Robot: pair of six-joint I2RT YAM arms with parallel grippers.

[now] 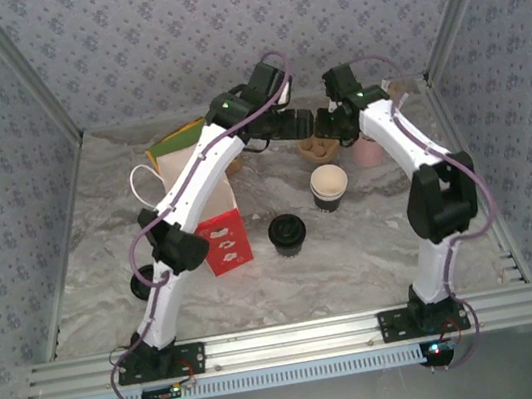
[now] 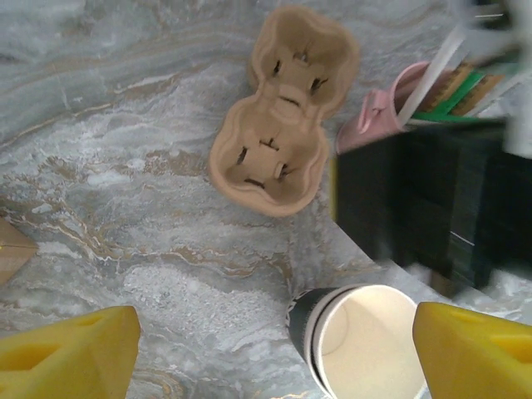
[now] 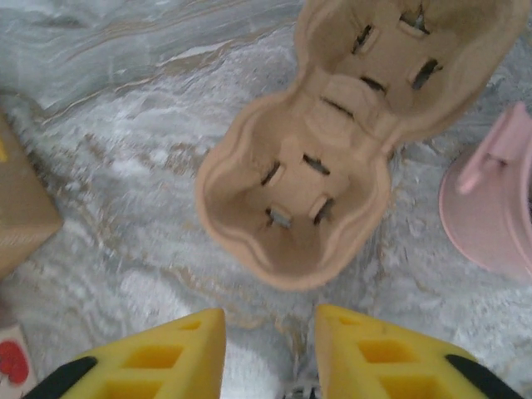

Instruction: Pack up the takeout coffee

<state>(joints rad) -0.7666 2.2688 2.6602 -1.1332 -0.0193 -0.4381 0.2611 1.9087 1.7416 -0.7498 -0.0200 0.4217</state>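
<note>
From above, my left arm [image 1: 193,186] and right arm [image 1: 404,142] both crowd over the cardboard carrier [image 1: 319,146] at the back of the desk [image 1: 356,256]. The takeout coffee [image 1: 330,187] stands upright and lidless just nearer than the carrier. Wrists this close could knock each other.

At my left wrist, the left pincer [image 2: 274,353] gapes wide and holds nothing. The coffee stands well below its fingers, clear of both. If I close at this height, I judge the fingers would meet only air above the cup.

At my right wrist, the right pincer [image 3: 270,357] stands at a slim gap with nothing in it, over the carrier's near end. Coming down so, it could push the carrier into the pink cup [image 3: 499,208] just beside it.
</note>
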